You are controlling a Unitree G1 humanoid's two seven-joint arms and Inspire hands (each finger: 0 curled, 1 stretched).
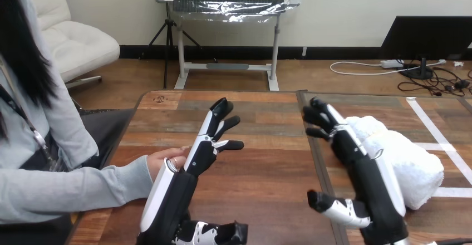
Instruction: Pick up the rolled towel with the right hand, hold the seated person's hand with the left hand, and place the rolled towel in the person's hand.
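The rolled towel (409,164) is just lying on the wooden table (261,172), over on the robot's right side. Its long axis runs on a slant. One end points away from the robot and a bit toward the table's middle, and the other points back toward the robot and the right edge. It's fat and fluffy and lies flat on the wood.

The right hand (367,172) is held up near the towel's inner side. It may or may not be touching, I can't quite tell, but it isn't gripping. Its fingers reach along the towel with only the tips bent, and the thumb sticks out away from it. So it's loose and holding nothing.

On the towel's outer side there are white tape lines (439,139) on the wood, with some bare table around them. On its inner side there's a wide bare stretch of wood.

Past that, well apart from the towel, the left hand (203,150) is up with fingers straight and spread, also holding nothing. The person's hand (164,158) lies on the table just beyond it, close against it, by the edge farthest from the towel.
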